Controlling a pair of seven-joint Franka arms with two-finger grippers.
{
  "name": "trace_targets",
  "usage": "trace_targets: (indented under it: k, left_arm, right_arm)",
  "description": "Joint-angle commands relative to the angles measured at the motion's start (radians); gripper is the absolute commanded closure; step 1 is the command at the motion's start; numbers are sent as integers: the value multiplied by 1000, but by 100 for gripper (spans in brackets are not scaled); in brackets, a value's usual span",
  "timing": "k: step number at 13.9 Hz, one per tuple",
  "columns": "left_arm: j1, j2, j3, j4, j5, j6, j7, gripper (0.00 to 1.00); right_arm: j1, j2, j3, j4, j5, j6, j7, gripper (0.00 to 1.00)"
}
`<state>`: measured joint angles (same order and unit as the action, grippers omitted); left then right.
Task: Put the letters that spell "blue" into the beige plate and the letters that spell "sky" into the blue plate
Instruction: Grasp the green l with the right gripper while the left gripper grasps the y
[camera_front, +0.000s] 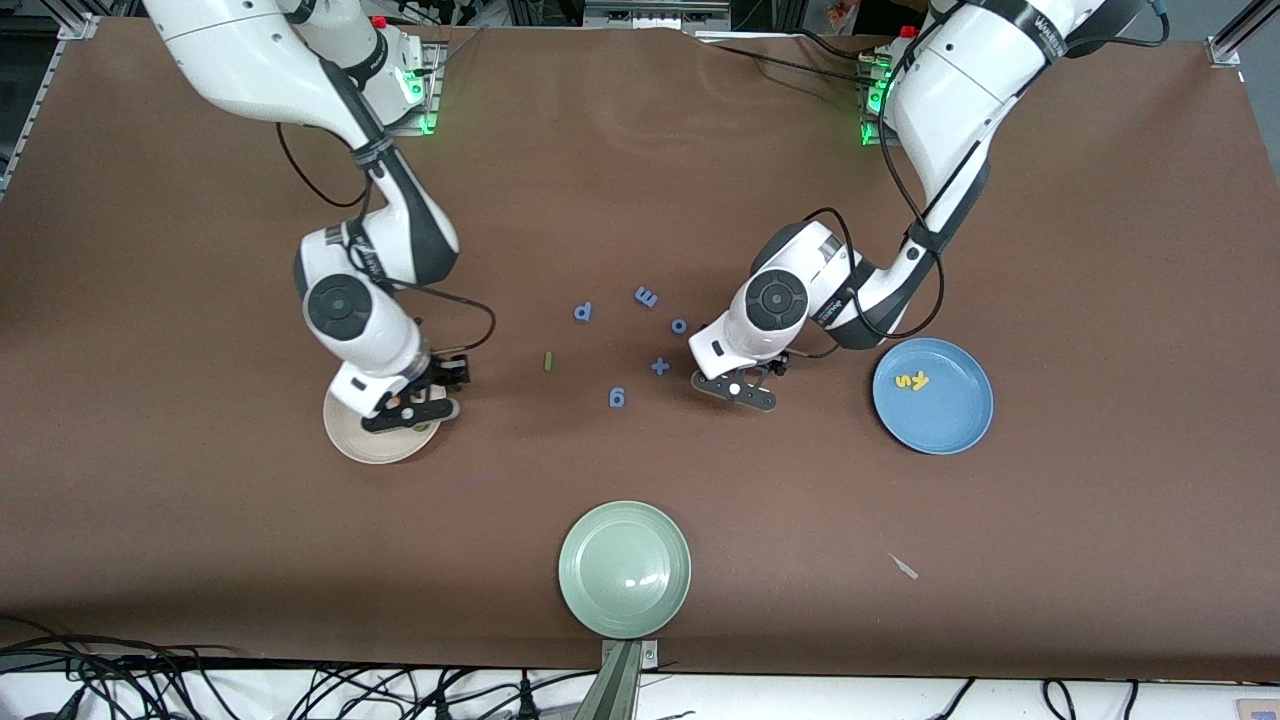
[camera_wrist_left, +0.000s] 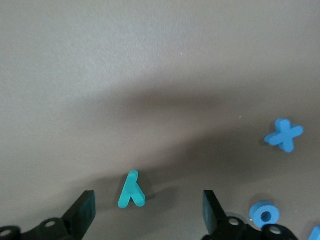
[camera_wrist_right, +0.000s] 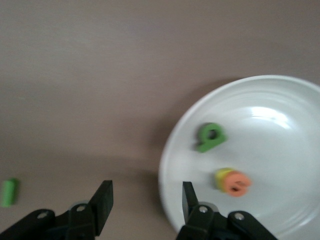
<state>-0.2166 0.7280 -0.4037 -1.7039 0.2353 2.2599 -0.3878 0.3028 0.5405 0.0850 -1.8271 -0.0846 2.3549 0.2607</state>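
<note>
Nearest the front camera I see the pale green plate (camera_front: 624, 568), nothing on it.

Left claw (camera_front: 735, 392) — low over bare table between the blue plus (camera_front: 660, 367) and the blue plate (camera_front: 933, 395). In its wrist view I read the fingers (camera_wrist_left: 84, 212) as spread wide, gripping nothing. The teal y (camera_wrist_left: 131, 189) lies flat on the table between them, touching neither finger. The blue o (camera_wrist_left: 264, 214) sits near one finger.

Right claw (camera_front: 412, 409) — over the rim of the beige plate (camera_front: 352, 435), on the side toward the table's middle. I read its fingers (camera_wrist_right: 103, 201) as parted and empty, straddling the plate's edge.

Task items as I see them:
- Beige plate holds the green b (camera_wrist_right: 210, 137), and the orange e (camera_wrist_right: 237, 184) lying partly on the yellow u (camera_wrist_right: 222, 176).
- Thin green l (camera_front: 548, 361) lies on the table, between the beige plate and the blue 6 (camera_front: 617, 398).
- Blue plate holds the yellow s (camera_front: 902, 381) and yellow k (camera_front: 919, 382), side by side.

Blue d (camera_front: 583, 312) and blue m (camera_front: 646, 297) lie farther from the camera than the plus.
</note>
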Motion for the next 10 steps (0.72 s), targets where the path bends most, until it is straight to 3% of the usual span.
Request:
trace_targets:
  k: [1, 4, 9, 10]
  left_arm:
    - [14, -13, 0, -31, 39, 18, 58, 10]
    - [10, -4, 0, -34, 41, 20, 60, 45]
    - [11, 4, 3, -42, 41, 49, 60, 47]
    - [11, 4, 5, -48, 42, 49, 61, 52]
  right_arm:
    - [76, 44, 12, 54, 17, -17, 190, 36]
    - [159, 94, 19, 80, 14, 4, 385, 36]
    - [202, 133, 22, 60, 14, 81, 485, 36]
    - [202, 131, 22, 54, 14, 81, 485, 37]
